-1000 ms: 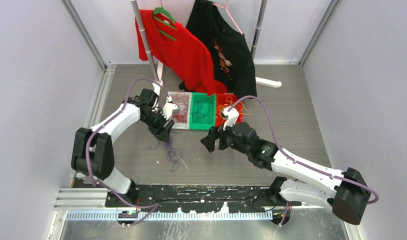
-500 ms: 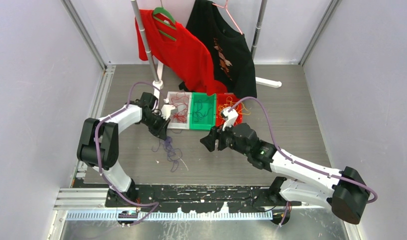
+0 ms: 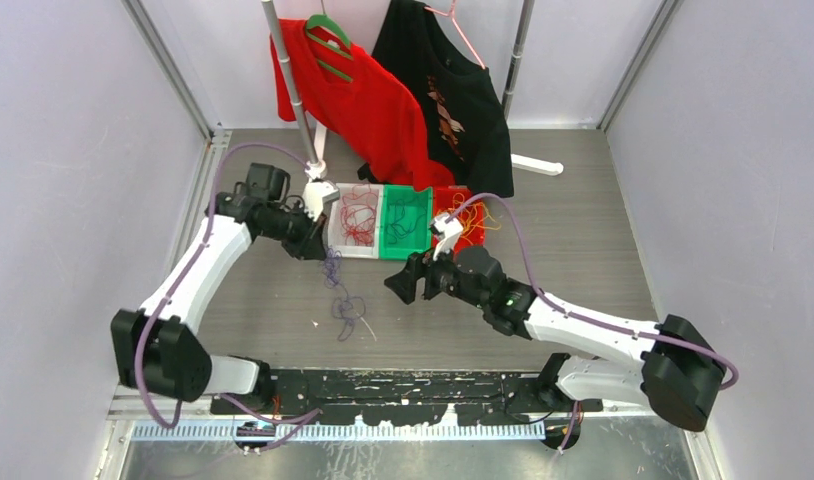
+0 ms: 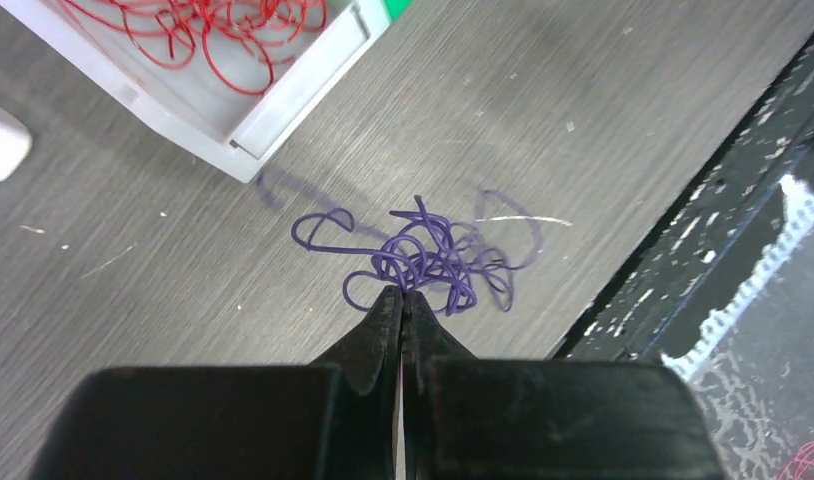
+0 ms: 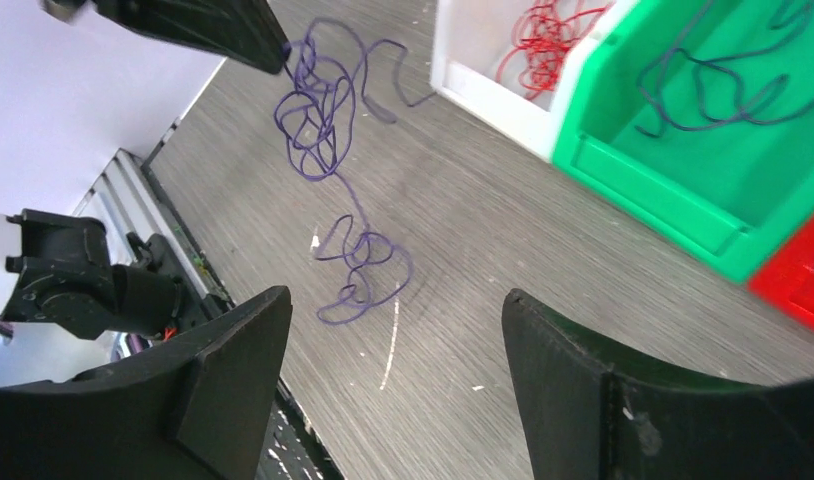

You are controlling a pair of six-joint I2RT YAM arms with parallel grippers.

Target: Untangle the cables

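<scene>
My left gripper (image 4: 401, 292) is shut on a knot of dark purple cables (image 4: 423, 260) and holds it well above the table, close to the white bin's corner. From the top the left gripper (image 3: 318, 245) has a purple strand (image 3: 333, 275) hanging down to a second purple tangle (image 3: 348, 315) lying on the table. My right gripper (image 5: 393, 300) is open and empty, hovering right of that lower tangle (image 5: 368, 275). The held knot (image 5: 318, 110) shows higher up in the right wrist view.
Three bins stand in a row: white bin (image 3: 355, 254) with red cables (image 3: 360, 215), green bin (image 3: 408, 256) with a purple cable (image 5: 713, 75), red bin (image 3: 463, 240) with yellow-orange cables (image 3: 480, 215). A clothes rack pole (image 3: 293, 90) with a red shirt (image 3: 353, 100) and a black shirt (image 3: 453, 90) stands behind them.
My left gripper has shut on the purple knot and drawn it straight up, stretching a strand. The right gripper has shifted a little left.
</scene>
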